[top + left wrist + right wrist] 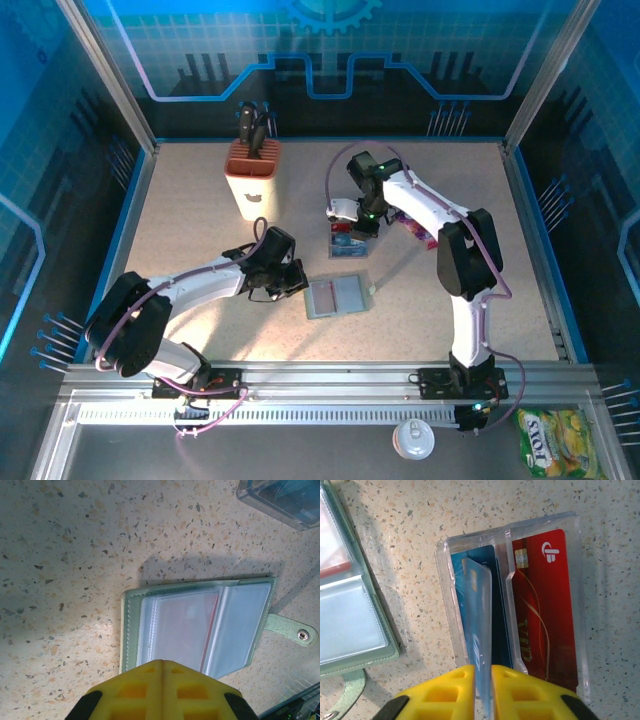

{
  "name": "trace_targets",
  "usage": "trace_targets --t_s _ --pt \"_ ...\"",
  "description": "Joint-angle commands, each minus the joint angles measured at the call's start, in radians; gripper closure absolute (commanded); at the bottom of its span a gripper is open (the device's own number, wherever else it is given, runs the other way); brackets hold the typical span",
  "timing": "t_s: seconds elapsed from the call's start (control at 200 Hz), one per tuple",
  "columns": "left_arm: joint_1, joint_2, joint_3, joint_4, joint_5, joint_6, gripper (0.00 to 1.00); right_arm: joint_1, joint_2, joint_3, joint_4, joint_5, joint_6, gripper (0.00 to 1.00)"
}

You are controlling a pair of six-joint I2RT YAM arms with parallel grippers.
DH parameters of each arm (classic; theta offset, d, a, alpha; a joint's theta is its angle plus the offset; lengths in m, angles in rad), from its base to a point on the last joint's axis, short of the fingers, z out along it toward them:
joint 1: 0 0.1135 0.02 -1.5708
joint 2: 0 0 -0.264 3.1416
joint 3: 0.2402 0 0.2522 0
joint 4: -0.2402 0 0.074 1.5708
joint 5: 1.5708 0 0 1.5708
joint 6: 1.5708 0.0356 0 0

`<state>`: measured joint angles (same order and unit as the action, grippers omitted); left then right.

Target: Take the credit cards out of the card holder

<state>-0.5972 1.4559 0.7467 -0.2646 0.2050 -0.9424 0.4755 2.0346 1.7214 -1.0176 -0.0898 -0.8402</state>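
From the top camera, the holder (pixel 340 296) lay open and flat near the middle of the counter (pixel 200 220), clear sleeves facing up. My left hand (pixel 296 283) sat at its 9 o'clock with the fingers pressed together and nothing between them. In the left wrist view the tips overlapped the holder's near edge, though I could not tell whether they touched it. One sleeve showed something pinkish with a red edge, and I could not say if it was a card. At the holder's 12 o'clock stood a clear tray (pixel 444 575) with two slots, my right hand (pixel 356 228) over it. That hand's fingers were narrow, pinching a blue card (pixel 481 620) on edge above the left slot, where another blue card (pixel 502 630) stood. A red card (pixel 545 605) filled the right slot. A knife block (pixel 252 178) stood at the holder's 11 o'clock, and a purple packet (pixel 420 232) lay at the tray's 3 o'clock.
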Motion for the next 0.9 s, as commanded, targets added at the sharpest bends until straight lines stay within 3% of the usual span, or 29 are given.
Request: trace_targets --t_s 0.0,0.28,0.56,0.89 --pt "0.01 0.01 -0.014 -0.001 0.0 -0.007 0.95 -0.011 -0.023 -0.005 0.011 -0.007 0.019 0.79" --pt "0.011 0.027 -0.014 0.02 0.016 -0.007 0.96 -0.004 -0.164 -0.099 0.119 -0.046 0.167 0.77" --pt "0.003 0.02 -0.056 0.048 0.021 -0.033 1.0 0.049 -0.377 -0.352 0.318 -0.125 0.432 0.75" --pt "-0.034 0.043 -0.079 0.097 0.03 -0.062 1.0 0.112 -0.534 -0.582 0.472 -0.125 0.67 0.74"
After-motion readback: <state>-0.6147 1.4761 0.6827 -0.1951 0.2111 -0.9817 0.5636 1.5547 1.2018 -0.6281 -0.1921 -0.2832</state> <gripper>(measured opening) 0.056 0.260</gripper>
